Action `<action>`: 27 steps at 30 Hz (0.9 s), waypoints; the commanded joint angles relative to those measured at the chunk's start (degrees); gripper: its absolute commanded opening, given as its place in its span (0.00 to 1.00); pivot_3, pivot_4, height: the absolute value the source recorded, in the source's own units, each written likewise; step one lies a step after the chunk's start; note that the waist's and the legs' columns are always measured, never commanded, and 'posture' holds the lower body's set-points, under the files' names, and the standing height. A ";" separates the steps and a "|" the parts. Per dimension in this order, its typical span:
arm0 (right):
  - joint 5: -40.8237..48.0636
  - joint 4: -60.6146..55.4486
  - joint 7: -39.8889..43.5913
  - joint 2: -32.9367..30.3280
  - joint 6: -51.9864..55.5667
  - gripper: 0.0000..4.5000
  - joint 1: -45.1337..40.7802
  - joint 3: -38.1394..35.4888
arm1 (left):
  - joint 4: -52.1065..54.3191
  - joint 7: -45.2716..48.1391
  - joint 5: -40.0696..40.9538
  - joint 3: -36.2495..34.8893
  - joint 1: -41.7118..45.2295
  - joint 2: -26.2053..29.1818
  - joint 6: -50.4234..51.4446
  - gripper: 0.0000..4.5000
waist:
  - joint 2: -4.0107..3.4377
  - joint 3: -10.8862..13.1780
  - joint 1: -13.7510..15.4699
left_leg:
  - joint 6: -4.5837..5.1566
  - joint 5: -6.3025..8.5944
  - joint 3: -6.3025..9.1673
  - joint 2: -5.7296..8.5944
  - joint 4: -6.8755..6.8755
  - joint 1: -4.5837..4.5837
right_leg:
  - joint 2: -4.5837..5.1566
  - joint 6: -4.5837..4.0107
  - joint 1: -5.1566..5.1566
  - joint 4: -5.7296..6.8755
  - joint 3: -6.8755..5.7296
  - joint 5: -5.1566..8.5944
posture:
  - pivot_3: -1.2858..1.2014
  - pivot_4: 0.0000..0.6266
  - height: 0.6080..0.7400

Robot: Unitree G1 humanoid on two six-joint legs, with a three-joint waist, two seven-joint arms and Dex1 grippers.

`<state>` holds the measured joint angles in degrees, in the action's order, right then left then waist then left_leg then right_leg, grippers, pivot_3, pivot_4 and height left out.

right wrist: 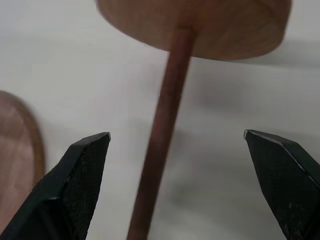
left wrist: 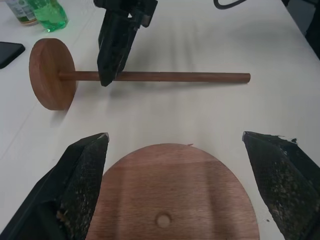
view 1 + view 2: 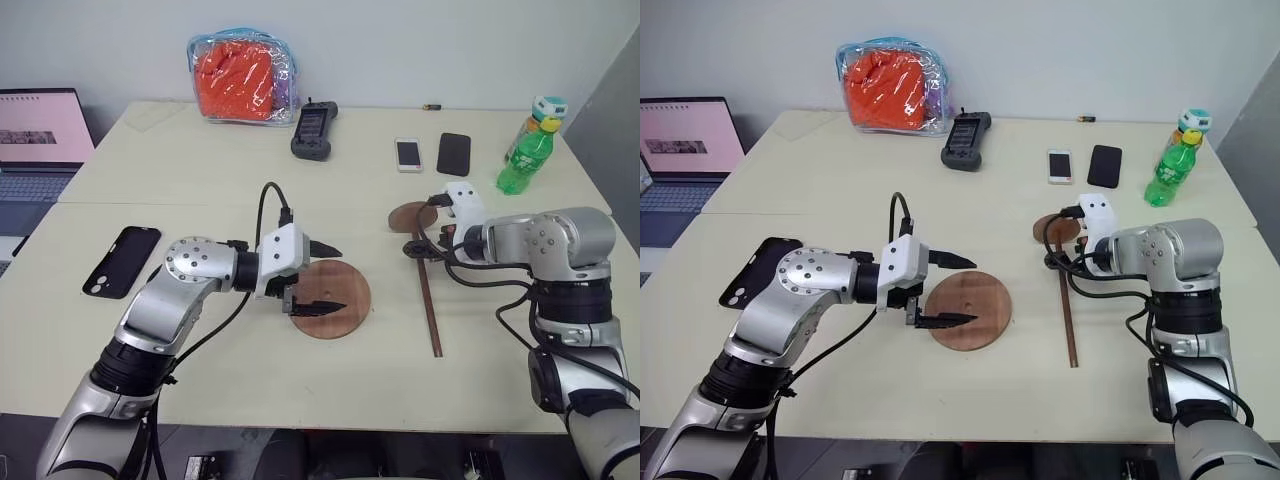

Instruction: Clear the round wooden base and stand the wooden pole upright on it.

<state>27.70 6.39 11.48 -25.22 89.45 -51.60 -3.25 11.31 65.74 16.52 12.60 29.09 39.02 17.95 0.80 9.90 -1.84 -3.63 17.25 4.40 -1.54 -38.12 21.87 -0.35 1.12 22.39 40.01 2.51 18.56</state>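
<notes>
The round wooden base (image 3: 332,298) lies flat on the cream table (image 3: 200,180), near the front edge and close to the middle, with a small plugged-looking hole at its centre and nothing resting on it. The left gripper (image 3: 322,278) hovers over the base's 9 o'clock side, pointing toward 3 o'clock; its two black fingers (image 2: 82,175) are spread wide with the base showing between them, and they hold nothing.

At about 3 o'clock from the base, apart from it, the wooden pole (image 3: 430,305) lies flat on the table, its rod running from 12 to 6 o'clock, with the fixed disc at the far end standing on edge. The right gripper (image 2: 116,47) hangs just above the rod close to that disc; in the right wrist view the rod passes between its fingers (image 1: 80,175), which stand fully apart and clear of the wood, gripping nothing.

Farther out, at 12 o'clock, are a black handheld controller (image 3: 313,130), an orange bundle in a clear bag (image 3: 243,75), a white phone (image 3: 408,154) and a black phone (image 3: 453,153). A green bottle (image 3: 526,152) stands at 2 o'clock, a black phone case (image 3: 121,261) lies at 9 o'clock, and a laptop (image 3: 38,145) sits at 10 o'clock.
</notes>
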 commanded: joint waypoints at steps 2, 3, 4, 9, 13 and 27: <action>-0.96 4.14 2.38 -0.21 0.26 0.89 -3.28 0.47 | 1.46 -0.78 -1.05 -0.02 -0.89 -0.57 -2.07 1.00 | 0.00 0.00 -0.02 | 0.01 0.00 -0.01 0.00 0.01 0.01 | -0.01 0.00 0.01 0.00 0.00 0.00 | 0.52 0.24 1.00; -1.15 5.69 2.64 0.00 0.59 0.83 -3.90 0.29 | 1.54 -0.98 -1.23 -0.14 -1.32 -0.56 -2.37 1.00 | 0.00 0.00 -0.02 | 0.01 0.00 0.00 -0.01 0.02 0.01 | -0.01 0.00 0.02 0.00 -0.01 0.00 | 0.52 0.24 1.00; -1.24 7.00 2.89 0.24 0.78 0.76 -4.45 0.04 | 1.55 -1.13 -1.43 -0.27 -1.70 -0.58 -2.63 1.00 | 0.00 0.00 -0.04 | 0.01 0.00 0.00 -0.01 0.02 0.01 | -0.01 0.00 0.02 0.00 -0.01 0.00 | 0.52 0.24 1.00; -1.99 10.22 3.67 1.17 1.19 0.50 -5.89 -0.75 | 1.26 -1.58 -2.05 -0.35 -2.51 -0.59 -3.58 1.00 | 0.00 0.00 -0.04 | 0.01 0.01 0.00 -0.01 0.02 0.01 | -0.01 0.00 0.03 0.02 0.00 0.00 | 0.52 0.24 1.00; -2.55 10.94 3.74 1.87 1.66 0.32 -6.05 -1.53 | 0.73 -1.56 -2.19 -0.26 -2.50 -0.67 -4.06 1.00 | 0.00 0.00 -0.04 | 0.01 0.01 0.00 -0.02 0.01 0.02 | 0.00 0.00 0.03 0.02 0.00 0.00 | 0.52 0.24 1.00; -1.62 1.42 0.81 7.42 1.84 0.05 -9.46 -11.55 | -1.59 0.66 1.95 -6.25 -3.13 3.25 -2.30 1.00 | -0.01 0.00 -0.13 | 0.01 0.00 -0.05 -0.02 0.03 0.06 | 0.00 0.00 0.17 0.11 0.00 0.00 | 0.52 0.24 1.00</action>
<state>24.06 16.28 12.02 -18.98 92.02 -58.35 -11.94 8.78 65.93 15.50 11.59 26.37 40.14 13.93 0.78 9.90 -1.96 -3.63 17.25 4.34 -1.56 -38.08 21.96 -0.35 1.11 22.62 40.14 2.51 18.56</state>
